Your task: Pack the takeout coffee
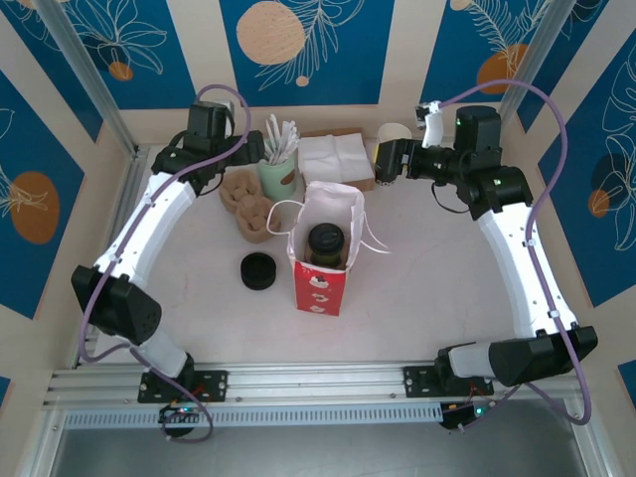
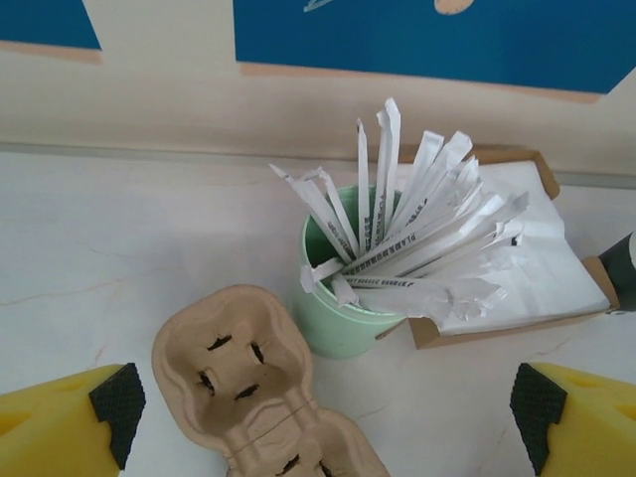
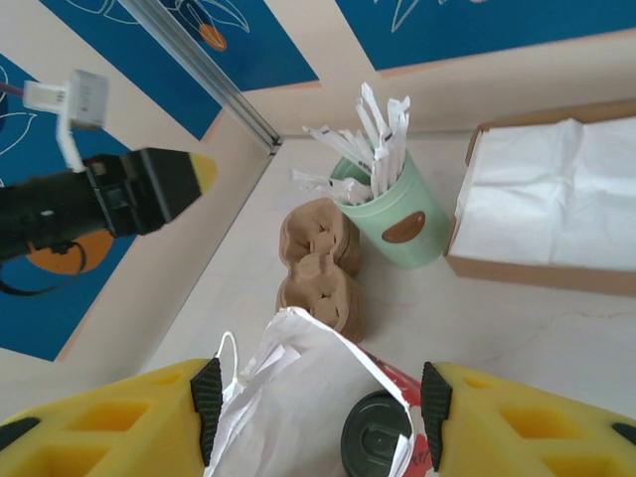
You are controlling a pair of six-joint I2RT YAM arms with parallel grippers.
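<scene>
The takeout coffee (image 1: 325,243), a dark cup under a round black lid (image 3: 378,438), stands upright inside an open red-and-white paper bag (image 1: 320,288) in the middle of the table. My right gripper (image 3: 320,402) is open and hovers over the bag's white mouth (image 3: 298,388), a yellow finger on each side and nothing touching. In the top view the right gripper (image 1: 386,162) sits behind and to the right of the bag. My left gripper (image 2: 323,422) is open and empty above the cardboard cup carriers (image 2: 238,373), at the back left (image 1: 219,167).
A green cup of wrapped straws (image 1: 278,171) and a box of white napkins (image 1: 336,159) line the back. Stacked cardboard carriers (image 1: 246,207) lie left of the bag. A black stack of lids (image 1: 258,270) sits front left. White cups (image 1: 395,133) stand behind the right gripper.
</scene>
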